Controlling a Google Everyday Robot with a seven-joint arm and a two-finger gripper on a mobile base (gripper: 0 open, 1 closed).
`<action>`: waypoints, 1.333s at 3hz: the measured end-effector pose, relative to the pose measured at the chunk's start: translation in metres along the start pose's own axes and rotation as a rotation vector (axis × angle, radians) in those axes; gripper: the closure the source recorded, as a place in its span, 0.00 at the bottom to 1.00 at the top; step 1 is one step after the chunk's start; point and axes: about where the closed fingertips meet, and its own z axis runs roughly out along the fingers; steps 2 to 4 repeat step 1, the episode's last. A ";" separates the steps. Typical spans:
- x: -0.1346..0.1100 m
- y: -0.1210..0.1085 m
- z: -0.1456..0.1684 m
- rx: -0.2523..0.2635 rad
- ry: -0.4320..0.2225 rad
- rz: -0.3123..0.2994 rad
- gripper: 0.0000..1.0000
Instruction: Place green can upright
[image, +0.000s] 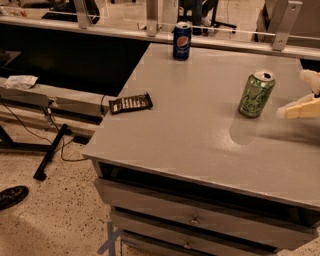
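Observation:
The green can (256, 94) stands on its base on the grey table (200, 130), at the right, with its silver top up and leaning slightly to the right. My gripper (294, 95) is at the right edge of the view, just right of the can and apart from it. It is open and holds nothing. One pale finger (300, 108) points towards the can's lower part; the other finger (310, 78) shows only partly at the frame edge.
A blue Pepsi can (182, 40) stands at the table's far edge. A dark snack bar (130, 103) lies near the left edge. Drawers (195, 217) sit under the tabletop. A rail (150, 35) runs behind; a shoe (12, 196) is on the floor.

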 end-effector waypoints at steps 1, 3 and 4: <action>0.000 0.000 0.000 0.000 0.000 0.000 0.00; 0.000 0.000 0.000 0.000 0.000 0.000 0.00; 0.000 0.000 0.000 0.000 0.000 0.000 0.00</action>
